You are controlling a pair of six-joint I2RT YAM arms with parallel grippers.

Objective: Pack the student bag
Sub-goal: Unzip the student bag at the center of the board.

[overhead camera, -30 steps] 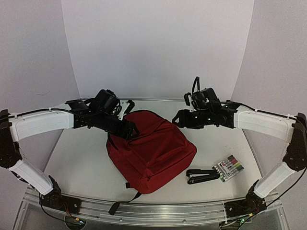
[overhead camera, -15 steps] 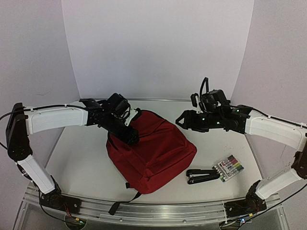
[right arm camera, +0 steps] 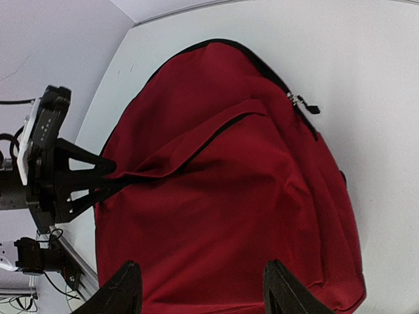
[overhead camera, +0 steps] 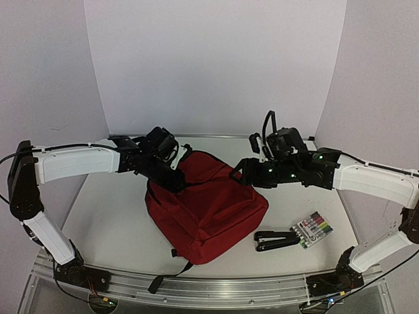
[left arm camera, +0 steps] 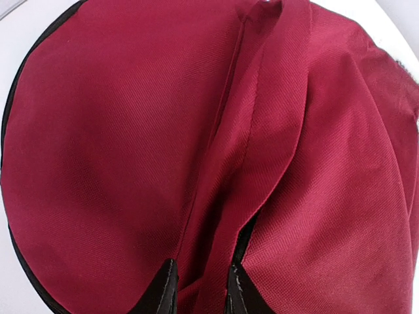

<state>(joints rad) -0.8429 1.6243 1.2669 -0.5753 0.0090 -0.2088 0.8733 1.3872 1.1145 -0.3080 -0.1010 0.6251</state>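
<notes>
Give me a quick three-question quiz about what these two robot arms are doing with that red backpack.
1. True or false: the left hand pinches a fold of the student bag.
2. What lies beside the black stapler? A) marker pack B) scissors C) cup
3. Fill in: the right hand hovers near the bag with its jaws ____.
Key: 1 true; 2 A; 3 open.

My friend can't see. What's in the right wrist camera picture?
A dark red bag lies on a white table, filling most of the picture. At the left, the left claw pinches a fold of its fabric. The right claw stands open at the bottom edge, above the bag.
</notes>
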